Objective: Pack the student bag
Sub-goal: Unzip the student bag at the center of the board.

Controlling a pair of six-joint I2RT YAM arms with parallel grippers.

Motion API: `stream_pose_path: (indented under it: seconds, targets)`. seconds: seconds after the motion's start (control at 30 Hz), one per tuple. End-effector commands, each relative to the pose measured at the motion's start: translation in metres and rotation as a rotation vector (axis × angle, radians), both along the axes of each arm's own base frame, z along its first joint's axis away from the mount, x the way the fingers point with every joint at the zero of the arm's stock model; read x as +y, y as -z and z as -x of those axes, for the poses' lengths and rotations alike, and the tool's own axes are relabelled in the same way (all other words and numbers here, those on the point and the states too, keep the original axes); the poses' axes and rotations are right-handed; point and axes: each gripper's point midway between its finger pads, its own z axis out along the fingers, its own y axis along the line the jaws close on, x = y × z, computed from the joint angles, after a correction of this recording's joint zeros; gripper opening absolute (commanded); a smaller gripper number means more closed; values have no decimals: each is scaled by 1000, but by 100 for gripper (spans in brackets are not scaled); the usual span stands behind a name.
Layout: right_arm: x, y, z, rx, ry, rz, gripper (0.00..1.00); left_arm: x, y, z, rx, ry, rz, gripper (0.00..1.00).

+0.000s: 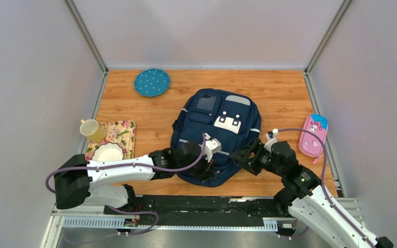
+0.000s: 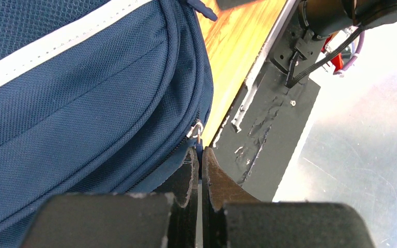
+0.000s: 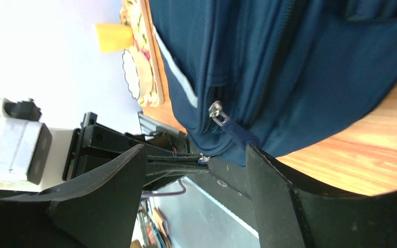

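Left gripper (image 1: 207, 168) and right gripper (image 1: 240, 155) meet at the near edge of the bag (image 1: 222, 119) in the top view. The bag lies flat, front up, in the middle of the desk (image 1: 279, 93). It looks zipped shut. A pink pencil case (image 1: 313, 135) waits by the right edge, well apart from the bag. A cup (image 1: 91, 129) and bowl (image 1: 108, 152) sit on a mat at the left.

From the left wrist, the left jaws are pressed together just under a metal zip pull (image 2: 197, 130) at the bag's (image 2: 82, 119) corner. The pull runs down into them and seems pinched there.

From the right wrist, the right jaws stand wide apart with nothing between them yet. A second pull (image 3: 218, 111), with its navy tab, hangs from the bag (image 3: 300, 67) just beyond the tips.

Judging by this, the step in hand is unzipping the main compartment, and packing itself has not begun. Next, the right jaws need to advance a little, centre on the tab and close on it. The left grip should hold firm as an anchor. After that the pull must follow the curved zip, not lift the bag.
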Motion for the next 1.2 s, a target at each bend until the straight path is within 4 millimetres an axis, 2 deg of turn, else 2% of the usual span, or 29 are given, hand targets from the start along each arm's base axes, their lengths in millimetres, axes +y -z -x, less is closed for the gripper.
stream_pose_path:
  seconds: [0.0, 0.07, 0.23, 0.37, 0.5, 0.53, 0.57, 0.63, 0.67, 0.7, 0.77, 0.87, 0.9, 0.93, 1.0, 1.03, 1.07, 1.1, 1.17]
  targets:
    - [24, -9, -3, -4, -6, -46, 72, -30, -45, 1, -38, 47, 148, 0]
    - [33, -3, 2, 11, -28, -32, 72, -31, -45, 2, -38, 48, 150, 0]
    - [38, 8, -3, 36, 15, -2, 72, -29, -45, 3, -46, 50, 142, 0]
    - [44, 6, -1, 49, 9, -12, 73, -30, -53, 1, -68, 54, 151, 0]
    - [37, 11, -17, 7, 89, 25, 70, -30, -58, 4, -79, 80, 165, 0]
    - [37, 13, -20, 9, 97, 34, 67, -30, -61, 5, -86, 87, 172, 0]
    - [38, 10, -26, -24, 105, 31, 58, -30, -63, 5, -90, 93, 179, 0]
    - [36, 12, -32, -36, 126, 55, 48, -29, -68, 9, -106, 121, 191, 0]
    - [35, 5, -37, -59, 136, 58, 26, -28, -68, 9, -112, 126, 191, 0]
    - [33, 1, -40, -96, 133, 81, 15, -28, -70, 8, -123, 128, 195, 0]
    - [23, -4, -47, -123, 175, 119, 0, -17, -58, 9, -124, 135, 131, 0]
    - [7, -17, -57, -176, 206, 159, 0, 2, -41, 9, -127, 114, 43, 0]
    - [3, -21, -59, -185, 211, 159, 0, 9, -35, 3, -140, 74, 8, 0]
    - [-7, -20, -65, -192, 231, 179, 0, 23, -24, 2, -132, 50, -39, 0]
    - [-12, -21, -64, -192, 211, 176, 0, 39, -10, -4, -149, -2, -100, 0]
    - [-20, -20, -70, -197, 228, 192, 0, 54, 3, -3, -141, -26, -154, 0]
    - [-20, -18, -67, -189, 198, 190, 0, 64, 10, -7, -149, -59, -192, 0]
    - [-21, -17, -68, -189, 191, 190, 0, 84, 20, -19, -176, -154, -270, 0]
    - [-25, -13, -67, -186, 159, 205, 0, 108, 26, -31, -211, -263, -343, 0]
